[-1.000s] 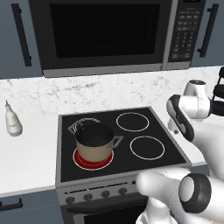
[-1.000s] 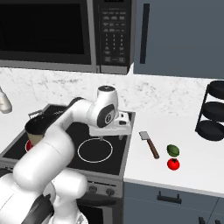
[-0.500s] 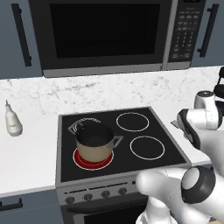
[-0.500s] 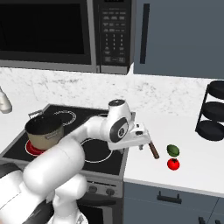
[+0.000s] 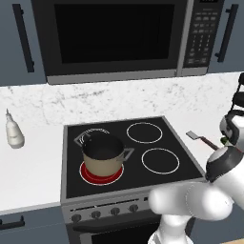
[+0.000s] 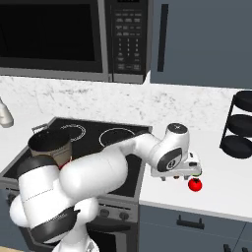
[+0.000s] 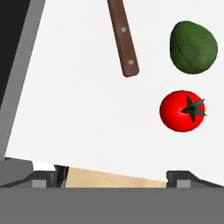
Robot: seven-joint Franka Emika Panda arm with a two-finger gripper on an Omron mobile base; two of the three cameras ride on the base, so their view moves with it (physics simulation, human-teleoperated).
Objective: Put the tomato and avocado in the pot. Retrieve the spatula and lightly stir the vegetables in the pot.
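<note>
From the left base view, the tan pot point(image 5: 103, 156) with its dark inside sits on the glowing red burner point(image 5: 101, 173), and the spatula point(image 5: 200, 139) lies on the white counter point(image 5: 33, 167) beside the stove.

From the right base view, the gripper point(image 6: 183, 172) hangs over the counter, just above the round red tomato point(image 6: 195, 184).

In the hand view, the fingers point(image 7: 43, 179) are wide apart and hold nothing. The tomato sits near the right finger, with the green avocado point(image 7: 193, 47) just past it and the brown spatula handle to their left.

No readable text anywhere. Microwave keypad point(image 6: 129, 38) has button markings, too blurred to make out. No labels or brands.
</note>
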